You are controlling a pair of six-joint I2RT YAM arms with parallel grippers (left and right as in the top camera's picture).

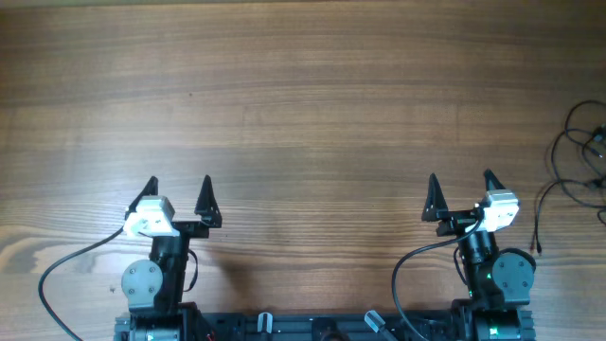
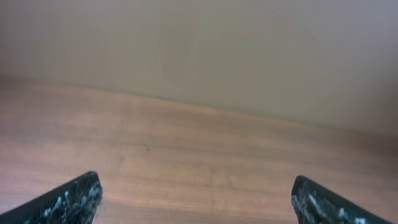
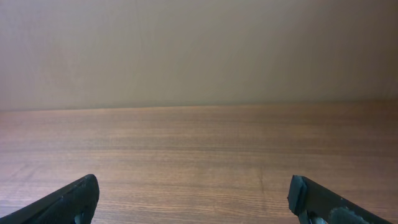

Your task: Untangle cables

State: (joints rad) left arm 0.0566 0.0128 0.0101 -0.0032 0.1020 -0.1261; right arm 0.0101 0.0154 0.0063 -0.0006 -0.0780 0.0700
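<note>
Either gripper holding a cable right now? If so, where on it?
Nothing is held. The left gripper and right gripper are both open with nothing between their fingers. The cables lie in a tangle far out on the right, untouched.

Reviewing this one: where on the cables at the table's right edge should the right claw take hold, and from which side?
Probably the loose strand trailing toward the robot, apart from where the cables loop together. Come down from above on its left, the open right claw straddling it crosswise: it lies flat and single there.
</note>
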